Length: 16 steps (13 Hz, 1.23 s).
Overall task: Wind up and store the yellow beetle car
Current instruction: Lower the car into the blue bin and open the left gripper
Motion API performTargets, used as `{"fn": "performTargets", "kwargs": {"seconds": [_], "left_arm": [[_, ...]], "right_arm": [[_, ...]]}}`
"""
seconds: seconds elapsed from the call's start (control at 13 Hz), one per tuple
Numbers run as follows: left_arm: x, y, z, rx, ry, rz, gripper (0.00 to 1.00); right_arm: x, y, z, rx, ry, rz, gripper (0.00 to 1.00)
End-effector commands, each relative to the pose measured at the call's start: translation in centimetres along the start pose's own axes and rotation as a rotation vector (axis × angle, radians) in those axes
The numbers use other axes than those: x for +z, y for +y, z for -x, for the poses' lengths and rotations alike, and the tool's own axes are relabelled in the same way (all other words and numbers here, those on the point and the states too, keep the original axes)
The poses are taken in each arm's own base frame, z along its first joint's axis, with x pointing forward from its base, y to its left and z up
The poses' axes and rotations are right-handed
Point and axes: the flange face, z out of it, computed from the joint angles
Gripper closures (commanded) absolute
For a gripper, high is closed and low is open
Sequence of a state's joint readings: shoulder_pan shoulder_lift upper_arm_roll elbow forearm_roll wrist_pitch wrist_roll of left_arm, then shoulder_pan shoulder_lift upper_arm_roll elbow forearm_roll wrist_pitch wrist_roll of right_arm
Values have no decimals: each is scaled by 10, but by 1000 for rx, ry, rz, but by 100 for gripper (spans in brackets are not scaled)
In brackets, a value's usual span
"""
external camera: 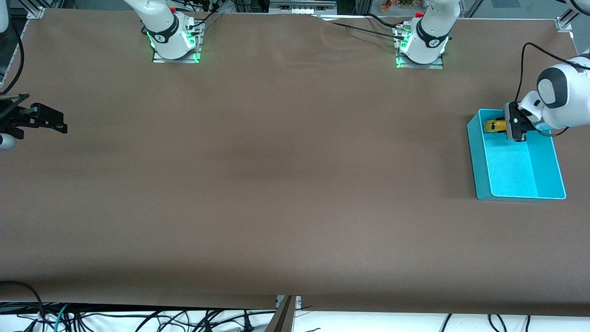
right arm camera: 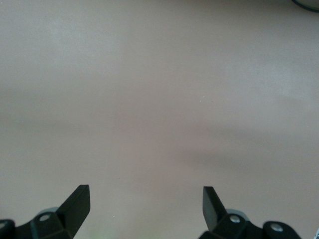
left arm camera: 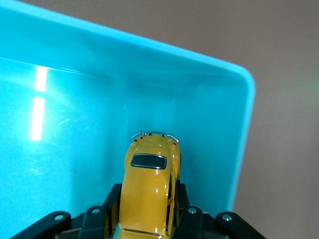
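The yellow beetle car (left arm camera: 148, 191) sits clamped between the fingers (left arm camera: 112, 204) of my left tool (external camera: 507, 125), and I can see its rounded roof and dark window poking out ahead of the black pads. I've got that tool over the cyan bin (external camera: 479, 152), at the end of the bin farther from the front camera, with the car inside the bin's rim, close to a corner of its wall. Whether the wheels touch the bin floor, I can't tell. The bin itself rests on the brown bench (external camera: 276, 184) at the left arm's end, and apart from the car I see nothing in it.

Over at the right arm's end, my right tool (external camera: 57, 123) is waiting above bare bench, its two fingers (right arm camera: 77, 201) spread wide with nothing between them. In the right wrist view there's only plain brown surface under the tips.

Both arm bases (external camera: 175, 39) glow green along the bench edge farthest from the front camera.
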<state>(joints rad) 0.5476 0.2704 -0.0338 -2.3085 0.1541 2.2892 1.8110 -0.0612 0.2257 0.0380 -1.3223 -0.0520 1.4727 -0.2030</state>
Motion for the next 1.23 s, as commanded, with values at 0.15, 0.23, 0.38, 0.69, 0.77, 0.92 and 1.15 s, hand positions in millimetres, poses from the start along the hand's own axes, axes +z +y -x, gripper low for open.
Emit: {"fn": "performTargets", "kwargs": {"seconds": [0.15,0.23,0.38,0.69,0.77,0.92,1.15], "left_arm": [[5,-13,-2,40,-22,-46,100],[8,-15,-2,39,-22,-54,100],[3,-19,-2,41,-24,-67,100],[6,-28,-10,61,13,-75,79],[9,-29,-10,52,16,-80,26],[6,-29,-9,42,20,-87,0],[-19,-29,-8,41,1,-133,0]], "right_arm": [[-5,-2,5,6,6,11,0],[-5,-3,5,5,6,11,0],[-5,-4,5,4,5,10,0],[-5,-11,3,-6,2,13,0],[-5,-10,4,-6,1,15,0],[-6,-7,4,-4,7,16,0],[-7,-10,3,-7,9,16,0]]}}
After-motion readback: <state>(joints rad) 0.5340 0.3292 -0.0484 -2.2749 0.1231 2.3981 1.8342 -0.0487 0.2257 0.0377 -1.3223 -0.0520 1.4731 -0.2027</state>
